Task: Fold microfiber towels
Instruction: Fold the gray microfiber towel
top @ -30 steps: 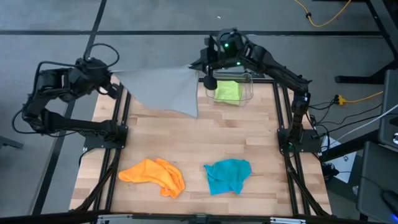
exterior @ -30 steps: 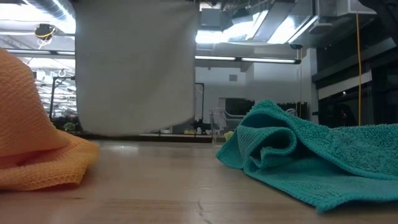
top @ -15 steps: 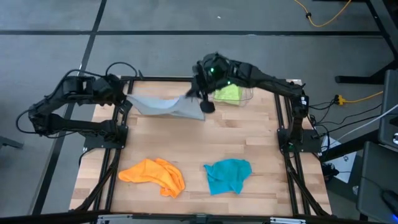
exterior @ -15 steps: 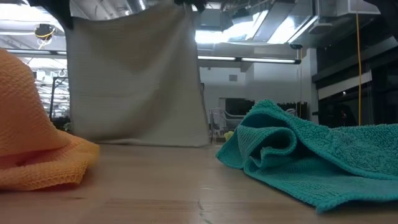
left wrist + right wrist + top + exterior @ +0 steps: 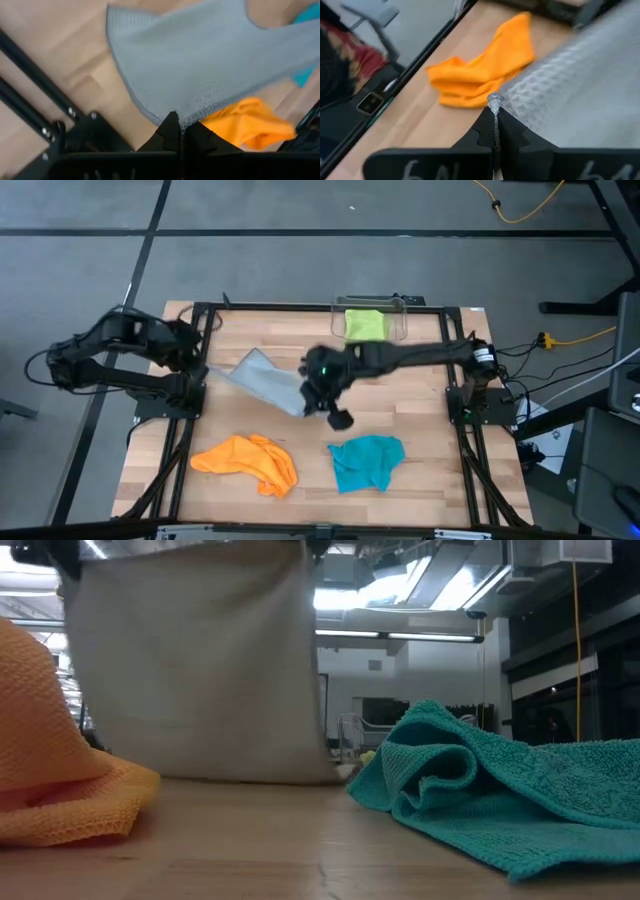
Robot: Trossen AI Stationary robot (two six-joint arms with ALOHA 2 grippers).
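Observation:
The grey-blue towel [image 5: 262,380] hangs as a flat sheet between my two grippers over the middle of the table. In the low view the towel [image 5: 200,670] reaches down to about the tabletop. My left gripper [image 5: 205,367] is shut on its left top corner and my right gripper [image 5: 312,392] on its right top corner. The orange towel [image 5: 248,460] and the teal towel [image 5: 367,461] lie crumpled near the front edge. The lime green towel [image 5: 365,326] lies in a clear bin at the far edge. My left gripper pinches the towel's edge at a top corner [image 5: 186,119] between its two shut fingers; the cloth spreads away from the fingertips. My right gripper pinches the other top corner [image 5: 494,101] between its two shut fingers, a small tuft showing above the tips. The towel hangs below both, stretched fairly flat between them.
The clear plastic bin [image 5: 398,330] stands at the far edge, right of centre. Black frame rails [image 5: 192,395] run along the table's left and right sides. Bare wood shows between the hanging towel and the two crumpled towels.
Both grippers have come down and toward the table's near edge, carrying the grey-blue towel from over the far edge to the middle. The towel stays spread between them, and its lower edge has sunk to about the tabletop.

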